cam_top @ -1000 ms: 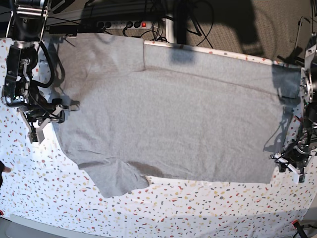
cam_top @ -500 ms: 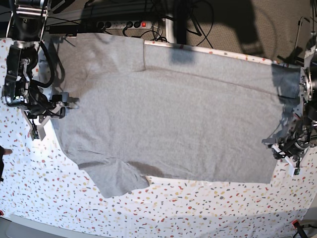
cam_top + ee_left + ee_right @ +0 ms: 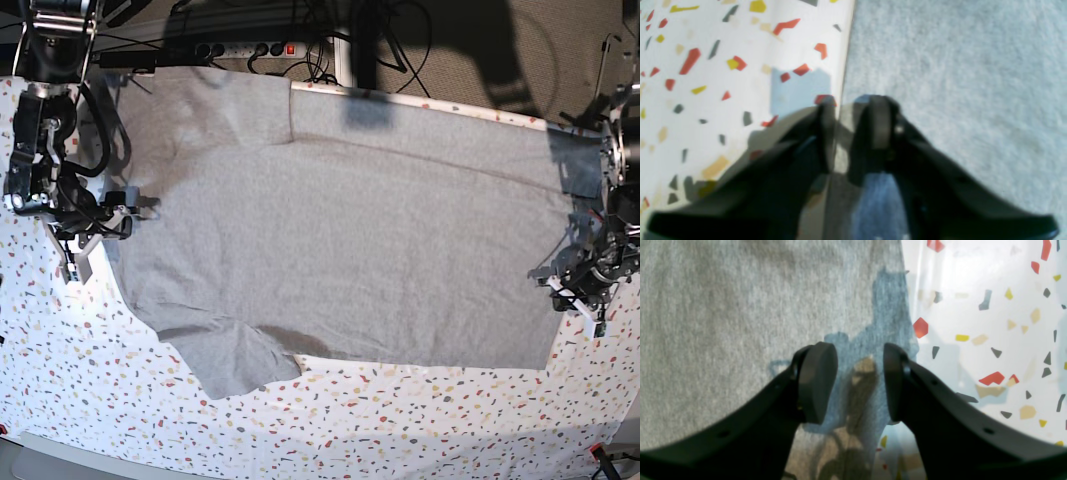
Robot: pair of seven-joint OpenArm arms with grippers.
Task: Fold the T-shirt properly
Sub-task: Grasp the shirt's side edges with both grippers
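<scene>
Squarely, T-shirt (image 3: 957,83) edge between left gripper (image 3: 853,126) fingers.

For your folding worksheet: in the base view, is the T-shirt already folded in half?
No, the T-shirt lies spread flat across the table, both sleeves out.

- Curved matte black fingers (image 3: 940,406) with small round holes are seen on the right gripper (image 3: 857,380).
- Flat oval grey pads (image 3: 816,380) are fitted inside.
- Black cables (image 3: 95,110) are looped along the dark right arm (image 3: 40,150).
</scene>
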